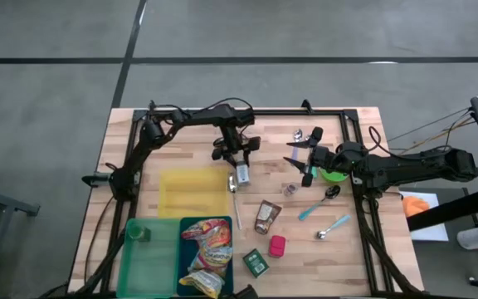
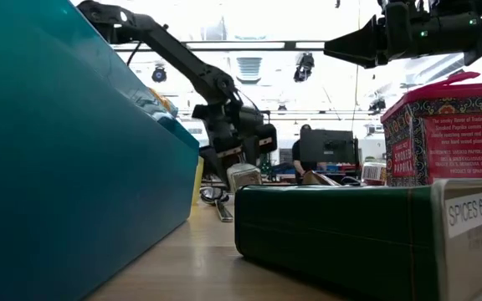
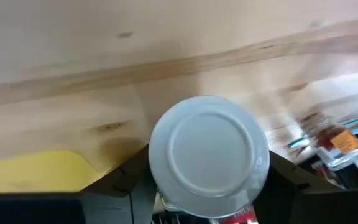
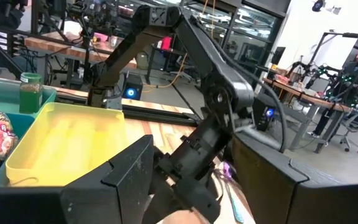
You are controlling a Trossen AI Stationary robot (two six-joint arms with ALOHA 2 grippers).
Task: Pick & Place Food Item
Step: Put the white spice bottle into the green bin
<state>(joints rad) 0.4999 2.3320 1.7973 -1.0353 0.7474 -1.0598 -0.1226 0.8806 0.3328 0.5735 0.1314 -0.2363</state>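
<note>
Jaws of the left gripper (image 1: 241,169) are clenched on a small round jar with a flat white lid and a red label (image 3: 209,163), one dark finger pressed on each side of its body just under the lid. The jar is tilted over, at or just above the wooden tabletop (image 1: 322,257); whether it touches I cannot tell. It lies near the tabletop's centre, at about 2 o'clock from the shallow yellow plastic tray (image 1: 192,193).

It looks rigid and light, with smooth sides that could slip or twist, so a hold low on the body, below the lid, seems safer than one on the lid itself. If glass, it would be fragile, so it wants a gentle set-down.

At 6 o'clock from the tray stands the teal plastic bin (image 1: 187,264), with a green bin (image 1: 148,264) at its 9 o'clock. The right gripper (image 1: 298,159) waits at 3 o'clock from the jar, raised, jaws released and empty.
</note>
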